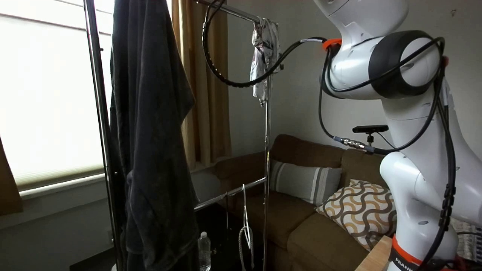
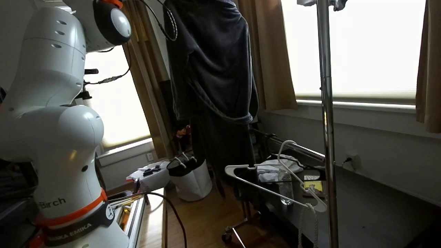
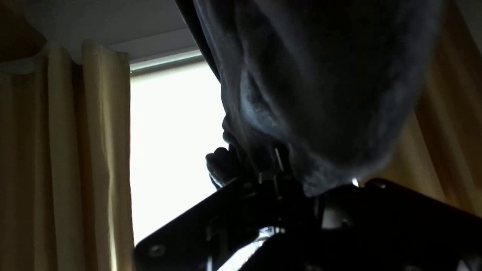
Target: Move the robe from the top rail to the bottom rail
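Robe (image 1: 154, 131), charcoal-black and heavy in its folds, hung at one end of the clothes rack (image 1: 267, 131), opposite the end where a pale patterned garment (image 1: 266, 49) was draped by the top rail (image 1: 233, 11). Its upper part ran out of frame in both exterior views, so it could not be told whether it was hooked on the top rail or clear of it. Either way, the cloth dropped from high on the clothes rack, from well above the bottom rail (image 1: 237, 191). In an exterior view the lower folds hid part of the bottom rail, yet nothing showed the robe suspended there. A white hanger (image 2: 262, 188) was hooked over that same rail, towards the garment's end of the clothes rack, with a stretch of metal visible before the robe. In the wrist view the pincer (image 3: 292, 184) was right at the robe, dark cloth close about its tips; despite the gloom there, it was clenched on the fabric. By my judgement, reaching the robe was done, while the transfer itself was not complete and perhaps barely begun. What seemed left: freeing the robe from the top rail if need be, lowering it, hooking it on the bottom rail beside the white hanger, and letting go.
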Motion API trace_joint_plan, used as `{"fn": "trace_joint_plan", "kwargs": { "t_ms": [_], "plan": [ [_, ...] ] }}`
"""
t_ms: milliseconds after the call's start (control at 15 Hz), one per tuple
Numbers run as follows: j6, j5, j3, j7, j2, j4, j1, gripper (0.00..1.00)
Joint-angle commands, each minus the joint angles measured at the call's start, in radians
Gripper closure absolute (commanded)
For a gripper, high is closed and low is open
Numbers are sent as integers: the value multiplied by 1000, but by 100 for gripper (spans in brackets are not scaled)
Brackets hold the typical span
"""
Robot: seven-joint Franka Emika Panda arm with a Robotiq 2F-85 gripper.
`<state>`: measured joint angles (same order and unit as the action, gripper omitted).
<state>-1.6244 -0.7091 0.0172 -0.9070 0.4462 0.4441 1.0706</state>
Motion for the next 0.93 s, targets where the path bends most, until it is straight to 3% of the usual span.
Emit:
{"fn": "trace_joint_plan", "kwargs": {
  "t_ms": [0,467,733,867],
  "plan": [
    [-99,-71,-85,-76,-32,0,81,97],
    [-128,-308,-184,-274,-33,0,222,97],
    [-85,-367,-162,-192,-30,2,279,98],
    [29,-407,-176,-176,-29,5,326,98]
  ]
}}
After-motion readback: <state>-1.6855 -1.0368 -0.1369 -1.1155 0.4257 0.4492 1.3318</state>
